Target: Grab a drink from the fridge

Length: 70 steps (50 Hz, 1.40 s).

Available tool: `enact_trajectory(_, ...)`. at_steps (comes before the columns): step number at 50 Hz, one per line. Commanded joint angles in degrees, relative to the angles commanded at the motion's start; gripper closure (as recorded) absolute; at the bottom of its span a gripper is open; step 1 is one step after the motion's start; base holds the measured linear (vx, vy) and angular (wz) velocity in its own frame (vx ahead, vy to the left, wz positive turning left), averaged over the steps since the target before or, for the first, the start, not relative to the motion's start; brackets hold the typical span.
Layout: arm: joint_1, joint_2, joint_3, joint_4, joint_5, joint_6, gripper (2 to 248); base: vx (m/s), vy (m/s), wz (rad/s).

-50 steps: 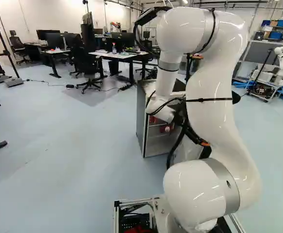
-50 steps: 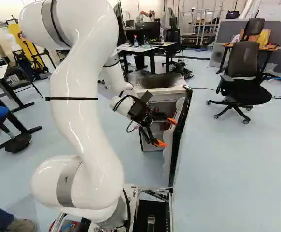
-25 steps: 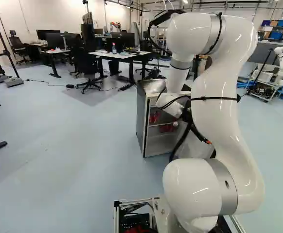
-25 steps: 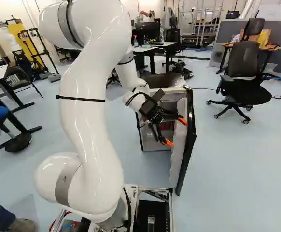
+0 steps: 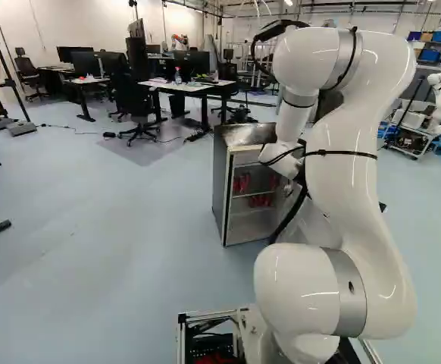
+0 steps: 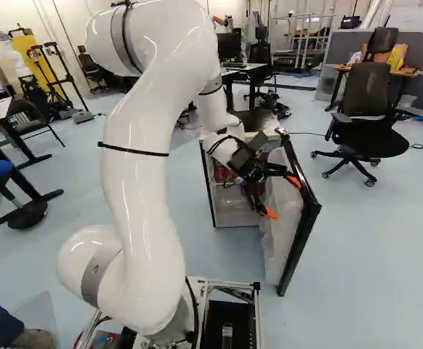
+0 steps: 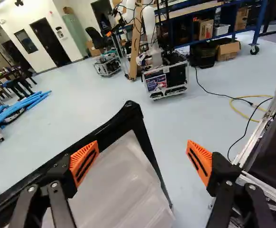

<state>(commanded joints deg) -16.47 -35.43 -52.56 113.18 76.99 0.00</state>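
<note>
Pale blue-grey floor (image 5: pixel 114 227) is occupied by one open grey-sided metal fridge (image 5: pixel 220 189).
Black two-fingered gripper (image 6: pixel 282 197) is seen with its jaws spread wide, nothing gripped between the two orange ridged pads (image 7: pixel 84 163); one pad is seen over the edge of one black-framed, white-lined door (image 6: pixel 280 233), but whether it is touched cannot be told. Red drink containers (image 5: pixel 241 183) are seen inside the fridge, above and below a shelf; their number cannot be made out.
</note>
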Motion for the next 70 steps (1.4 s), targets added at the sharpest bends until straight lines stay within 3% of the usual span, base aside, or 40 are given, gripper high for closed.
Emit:
enact_trajectory(42, -12.4, -3.4, -7.6, -12.3, -2.6, 0.0, 3, 0.0, 0.0, 0.0)
enact_trajectory(56, -14.1, -2.5, -5.8, -17.1, -3.6, 0.0, 3, 0.0, 0.0, 0.0)
enact_trajectory(70, -14.3, -0.1, -1.5, -24.8, -4.6, 0.0, 3, 0.0, 0.0, 0.0)
